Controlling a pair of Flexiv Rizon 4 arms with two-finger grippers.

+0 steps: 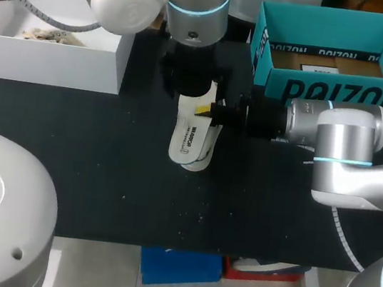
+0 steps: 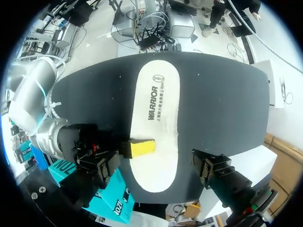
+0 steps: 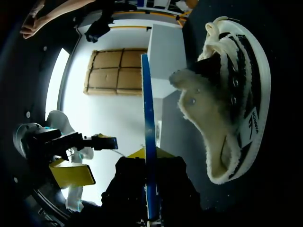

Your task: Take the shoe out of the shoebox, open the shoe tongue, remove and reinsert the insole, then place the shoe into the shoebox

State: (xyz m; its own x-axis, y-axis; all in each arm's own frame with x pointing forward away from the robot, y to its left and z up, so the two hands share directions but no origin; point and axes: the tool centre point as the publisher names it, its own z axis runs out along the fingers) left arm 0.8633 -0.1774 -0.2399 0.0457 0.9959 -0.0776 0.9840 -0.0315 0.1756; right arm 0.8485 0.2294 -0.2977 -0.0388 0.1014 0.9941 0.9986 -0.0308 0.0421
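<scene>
**Work surface.** Black table (image 1: 101, 166). A teal shoebox (image 1: 328, 95) stands open at the far right corner. A white box (image 1: 45, 60) stands at the far left edge.

**Right gripper** (image 1: 208, 110). The right arm enters from the right edge, with the gripper level over the middle of the table. It is closed on the insole (image 1: 186, 139). In the right wrist view the insole appears edge-on as a thin blue strip clamped between the two fingers, with a yellow tip on each side. In the left wrist view one yellow fingertip (image 2: 142, 147) lies flat on the insole's white printed face, at its long edge near the heel end.

**Left gripper** (image 1: 189, 89). The left arm enters from the far left corner, and the gripper points straight down above the heel end of the insole. Its fingers are spread wide apart and grip nothing. The insole's width lies between them without contact.

**Shoe** (image 3: 232, 94). It is out of the shoebox and stands upright on the table, between the white box and the shoebox. The fleece-lined opening and loose laces face up. In the head view it is largely covered by the insole, and only its striped side shows at the insole's right edge.
</scene>
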